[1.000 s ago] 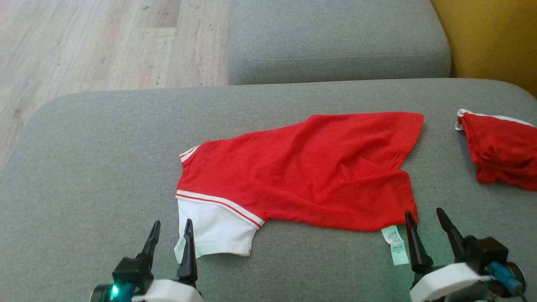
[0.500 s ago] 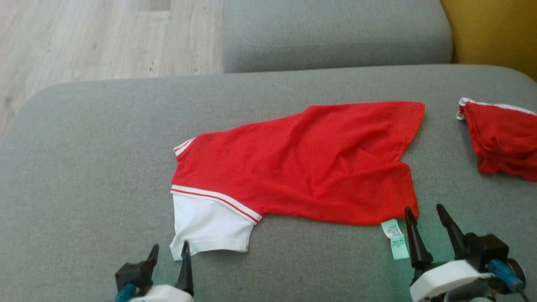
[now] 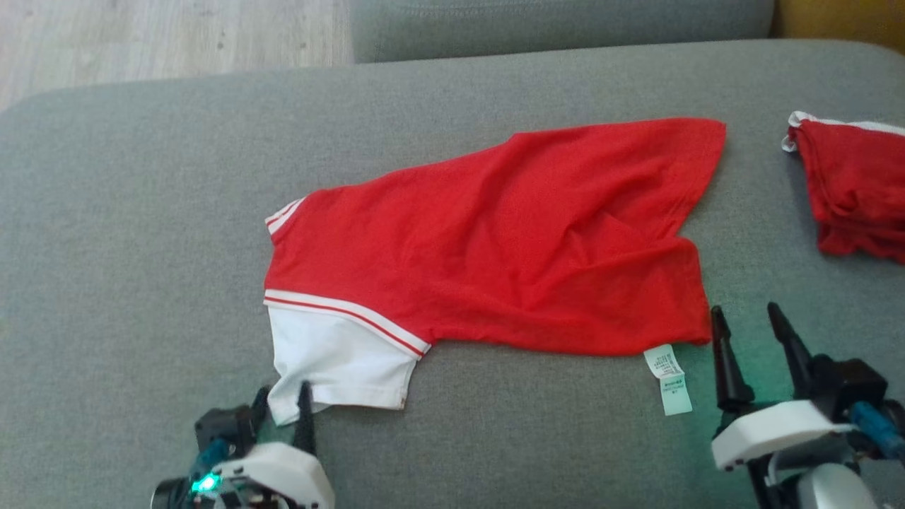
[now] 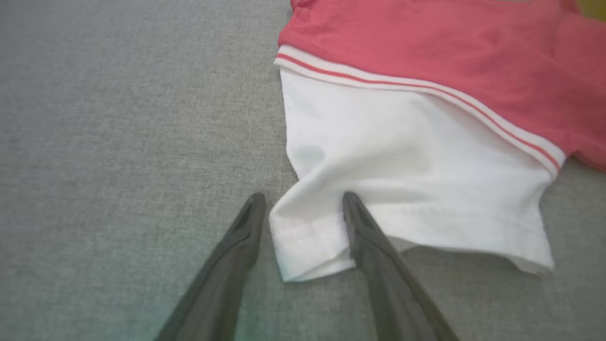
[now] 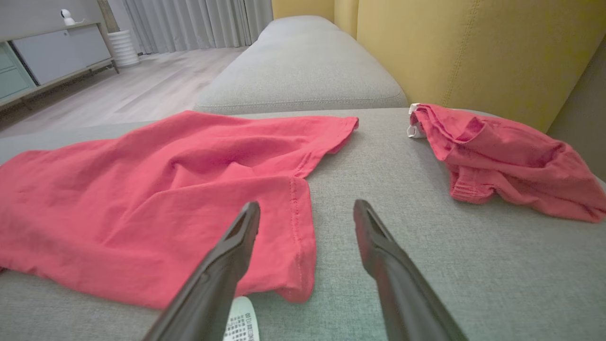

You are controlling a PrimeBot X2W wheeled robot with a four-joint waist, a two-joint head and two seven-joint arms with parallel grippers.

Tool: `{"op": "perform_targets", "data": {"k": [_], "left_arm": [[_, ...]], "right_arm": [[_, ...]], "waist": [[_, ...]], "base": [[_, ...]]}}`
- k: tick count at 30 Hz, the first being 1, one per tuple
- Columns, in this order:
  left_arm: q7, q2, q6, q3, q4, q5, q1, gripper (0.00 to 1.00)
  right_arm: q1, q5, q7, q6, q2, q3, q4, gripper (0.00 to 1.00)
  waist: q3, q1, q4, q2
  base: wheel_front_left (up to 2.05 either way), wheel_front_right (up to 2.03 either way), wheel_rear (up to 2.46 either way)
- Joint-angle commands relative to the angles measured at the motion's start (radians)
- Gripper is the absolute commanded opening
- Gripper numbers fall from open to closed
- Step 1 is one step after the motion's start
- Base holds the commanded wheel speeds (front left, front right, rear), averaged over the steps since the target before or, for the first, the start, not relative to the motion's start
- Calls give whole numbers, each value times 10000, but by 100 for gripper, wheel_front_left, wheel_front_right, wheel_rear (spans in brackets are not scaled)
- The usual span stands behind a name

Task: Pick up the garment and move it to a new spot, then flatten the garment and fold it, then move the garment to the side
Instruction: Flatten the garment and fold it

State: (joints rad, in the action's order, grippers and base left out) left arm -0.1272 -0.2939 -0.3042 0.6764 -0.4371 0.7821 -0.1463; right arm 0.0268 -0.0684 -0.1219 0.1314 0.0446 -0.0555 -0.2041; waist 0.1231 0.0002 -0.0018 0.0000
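Since a second ago the head camera has tipped down, so everything sits higher in its view. Against the cloth, the left gripper (image 3: pixel 284 390) has come down to the near corner of the white sleeve (image 3: pixel 339 360), while the right gripper (image 3: pixel 744 308) keeps its place by the hem.

The garment (image 3: pixel 509 240), a red shirt with white, red-striped trim, lies spread and rumpled on the grey sofa seat (image 3: pixel 141 212), roughly at its middle. Its sleeve points toward the robot at the shirt's left end, and its hem toward the right. In the left wrist view the left gripper (image 4: pixel 303 196) stands open, with the sleeve's (image 4: pixel 402 161) turned-up corner lying between its fingers. One finger overlaps the cloth; whether it presses on it I cannot tell. The right gripper (image 5: pixel 307 203) is also open and holds nothing. Its fingers straddle the near corner of the hem, one over the red cloth, the other over bare seat. A pale green care label (image 3: pixel 668 378) sticks out from under the hem just beside that gripper.

A second red garment (image 3: pixel 855 191) lies crumpled well apart on the right of the seat, near the yellow backrest (image 5: pixel 473 57). Nothing lies between either gripper and the shirt. Beyond the seat sit another grey cushion (image 3: pixel 551 21) and pale wooden floor (image 3: pixel 177 35).
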Motion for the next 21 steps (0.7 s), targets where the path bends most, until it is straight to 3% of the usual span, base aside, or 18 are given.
{"op": "perform_targets", "data": {"k": [1,3,4,9,19,20,21], "left_arm": [[76,-4,128,-248,3,72,-348,46],[64,96,248,-201,-112,106,-421,7],[36,126,276,-180,-154,98,-448,0],[-201,151,341,-125,-151,-16,-572,0],[-659,-140,28,-269,733,-269,-555,0],[-670,-168,-5,-275,826,-280,-531,0],[-683,-195,-34,-282,920,-290,-505,0]], "right_arm": [[-490,112,25,-7,56,81,242,100],[-594,244,125,-7,56,-151,79,100],[-656,348,202,-7,56,-246,-34,100],[-1036,647,641,-7,56,-472,-888,100],[-1673,977,1222,-7,56,-73,-2902,99],[-1697,960,1287,-7,56,-34,-3080,77],[-1714,907,1347,-7,56,17,-3243,48]], "waist": [[106,-2,-17,0],[163,-2,9,0],[184,-2,26,0],[209,-2,197,0],[83,-2,519,0],[57,-2,535,0],[25,-2,546,0]], "base": [[0,0,0],[0,0,0],[0,0,0],[0,0,0],[0,0,0],[0,0,0],[0,0,0]]}}
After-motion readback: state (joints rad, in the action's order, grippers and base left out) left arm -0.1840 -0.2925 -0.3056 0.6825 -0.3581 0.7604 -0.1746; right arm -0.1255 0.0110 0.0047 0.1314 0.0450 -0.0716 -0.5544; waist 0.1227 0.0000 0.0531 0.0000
